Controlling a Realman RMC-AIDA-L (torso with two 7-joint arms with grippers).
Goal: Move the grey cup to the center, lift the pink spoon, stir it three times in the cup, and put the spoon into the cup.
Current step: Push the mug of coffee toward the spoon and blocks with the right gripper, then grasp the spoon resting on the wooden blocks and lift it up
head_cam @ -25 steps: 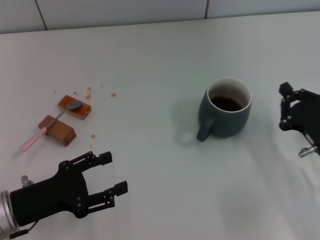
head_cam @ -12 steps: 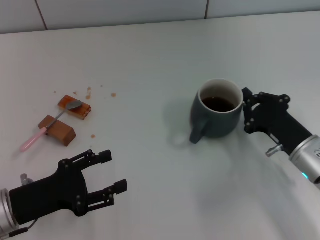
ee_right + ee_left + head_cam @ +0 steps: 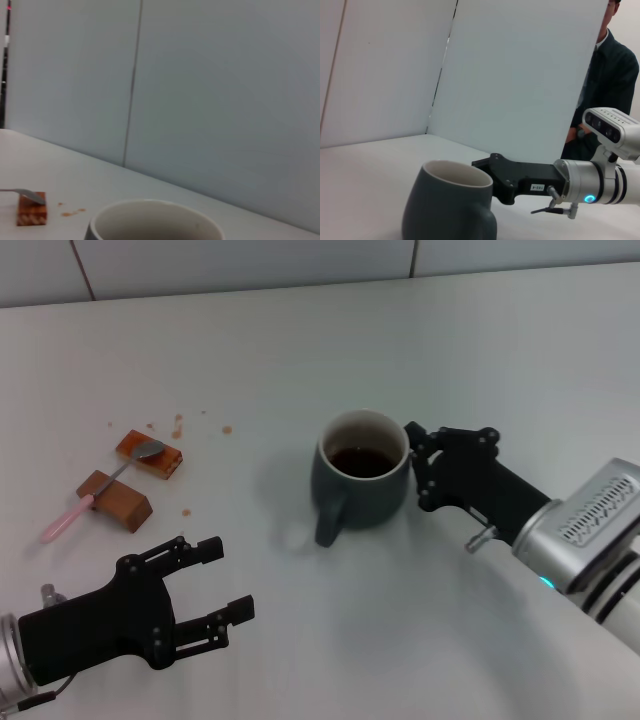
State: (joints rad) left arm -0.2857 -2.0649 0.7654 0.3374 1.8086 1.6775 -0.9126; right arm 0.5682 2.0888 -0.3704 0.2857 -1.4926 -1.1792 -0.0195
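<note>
Since a second ago the grey cup [image 3: 362,473] has slid leftward from the right part of the table to about its middle, and the right gripper [image 3: 422,468], which then hung apart at the right edge, now presses against the cup's right wall. The cup has turned a little on the way; its handle points toward the near left. It looks like a push and not a lift: the cup stands upright on the white table [image 3: 300,340] with dark liquid inside, and the gripper sits low beside it, on the side away from the handle, which suits shoving it sideways. Its fingers are not spread round the wall but closed against it.

The left gripper [image 3: 205,590] hovers low at the near left, its fingers spread and holding nothing, apparently waiting for its turn with the spoon. The pink spoon [image 3: 100,492] lies well to the left, propped across two brown blocks [image 3: 115,500], so its handle is raised off the table, probably to ease a pinch. Crumbs [image 3: 180,425] lie scattered beyond the blocks. The cup's move appears nearly complete.
</note>
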